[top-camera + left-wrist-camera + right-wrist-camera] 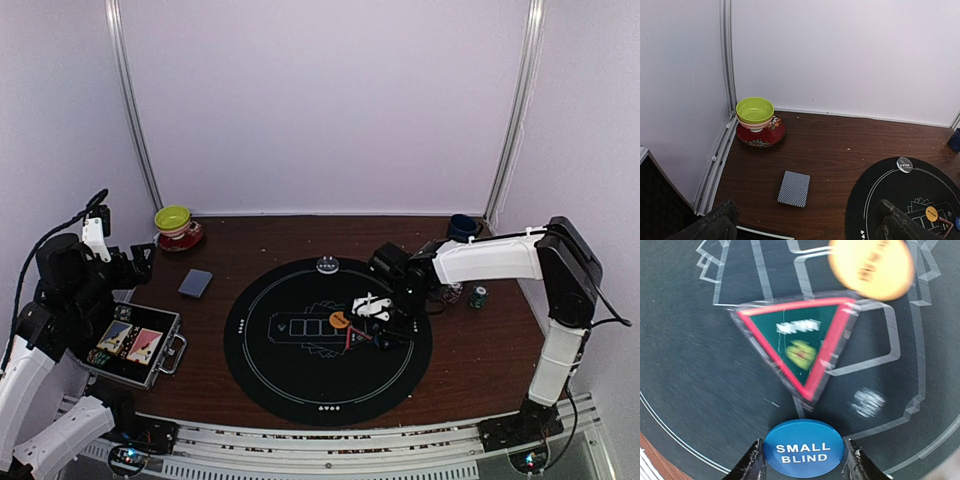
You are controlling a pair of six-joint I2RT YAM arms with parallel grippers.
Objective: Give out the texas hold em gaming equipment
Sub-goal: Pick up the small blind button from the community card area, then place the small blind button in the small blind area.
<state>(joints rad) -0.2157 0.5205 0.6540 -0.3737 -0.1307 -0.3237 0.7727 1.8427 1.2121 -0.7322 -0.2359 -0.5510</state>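
Fingers of right arm (754, 462) closed on both edges of blue disc (804, 447), lettered "SMALL BLIND"; black mat (685, 365) beneath. Red-edged triangle (799, 342) just beyond; orange disc (871, 262) farther, print blurred. Left fingers (715, 225) wide apart, holding nothing. Card deck (794, 188) face-down on table (840, 145) ahead.

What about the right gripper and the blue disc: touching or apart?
Touching. The right wrist view shows both fingers pressing the edges of the blue disc.
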